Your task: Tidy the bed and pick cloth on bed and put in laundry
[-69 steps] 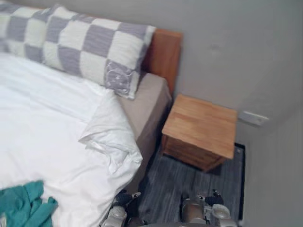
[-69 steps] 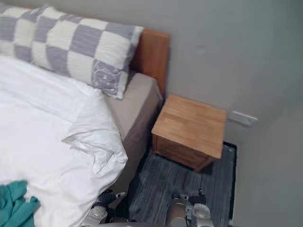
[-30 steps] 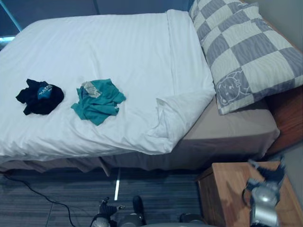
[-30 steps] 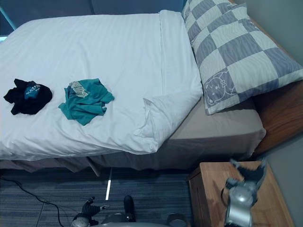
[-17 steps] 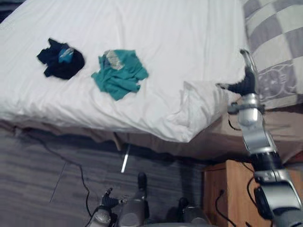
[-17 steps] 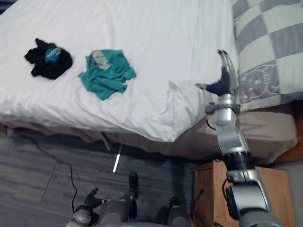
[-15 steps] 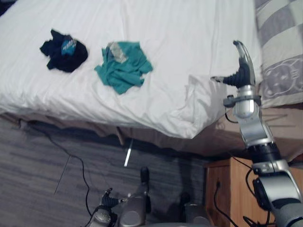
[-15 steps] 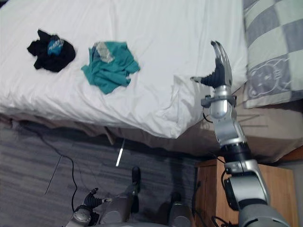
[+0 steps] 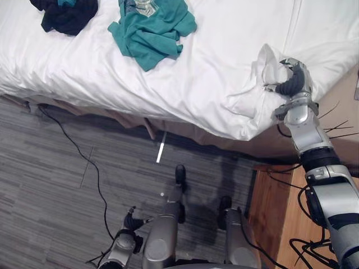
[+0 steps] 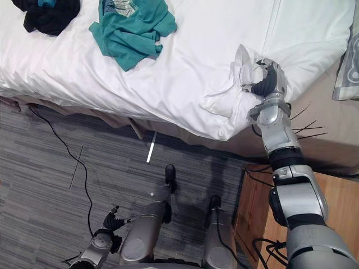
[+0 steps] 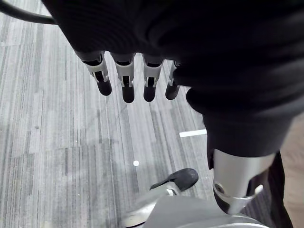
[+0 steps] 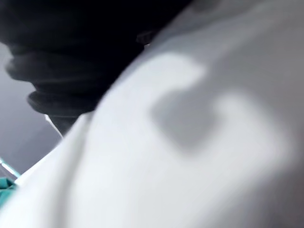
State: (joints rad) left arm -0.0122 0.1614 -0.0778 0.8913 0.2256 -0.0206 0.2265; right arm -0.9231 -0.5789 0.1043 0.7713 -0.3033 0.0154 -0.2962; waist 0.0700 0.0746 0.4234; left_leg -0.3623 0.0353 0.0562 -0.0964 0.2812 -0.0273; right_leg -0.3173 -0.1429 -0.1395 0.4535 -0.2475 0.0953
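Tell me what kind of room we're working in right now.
A bedroom, most likely: a bed under a white duvet, whose bunched corner the right hand is closing on, a wooden bedside cabinet next to it, and a teal garment lying on the covers.

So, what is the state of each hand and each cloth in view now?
Right hand: closing on the duvet corner.
Left hand: open, empty, over the floor.
Duvet: corner bunched up.
Teal cloth: crumpled, loose on the duvet.
Black cloth: crumpled, loose on the duvet.
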